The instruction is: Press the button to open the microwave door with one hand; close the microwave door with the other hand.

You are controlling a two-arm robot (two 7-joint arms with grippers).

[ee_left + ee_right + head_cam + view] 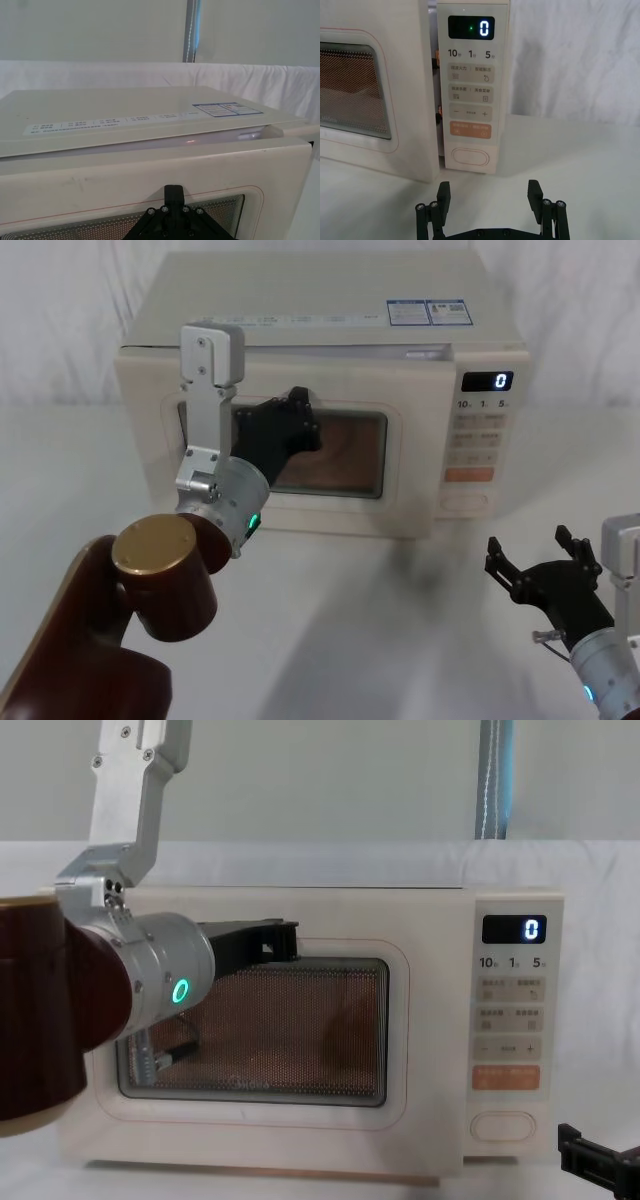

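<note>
Item, left to right: my left gripper (298, 412) rests against the microwave door (300, 455) at the window's top; its spread I cannot tell. The door stands slightly ajar, a gap showing beside the control panel (471, 90). My right gripper (489, 196), wide open, hangs low before the button (470, 157), clear of it.

Black left claw (296, 410) – silver wrist, green ring light, maroon arm.

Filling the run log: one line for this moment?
left gripper: against microwave door | door: ajar | right gripper: open, before button
</note>
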